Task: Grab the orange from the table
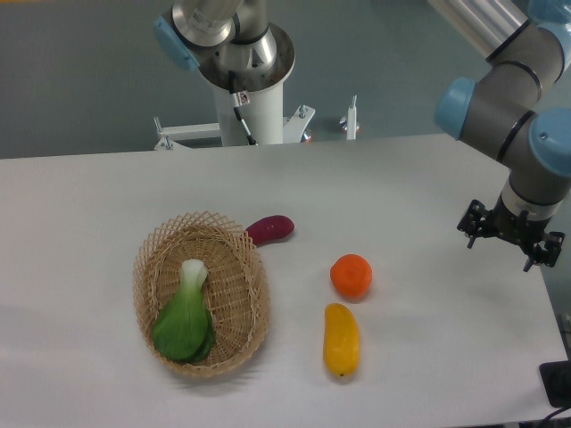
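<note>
We see the orange (351,275) resting on the white table (428,196), a little right of centre, with the yellow fruit (342,340) just beside it at its six o'clock and the purple sweet potato (270,229) off toward its ten o'clock, lying against the rim of the wicker basket (254,276). The basket holds a leafy green vegetable (185,319). The gripper (509,241) hangs well apart from the orange, out at its three o'clock near the table's right edge. Its fingers are small and dark here, and they stand apart.

We judge the orange to be light, firm and smooth-skinned, so it may roll or slip if pinched off centre. We would take it across its widest middle, with the fingers on its nine and three o'clock sides, where the table is bare, to keep off the yellow fruit.

The arm's upper links are cut off by the frame, and the orange's far side and underside are hidden.
</note>
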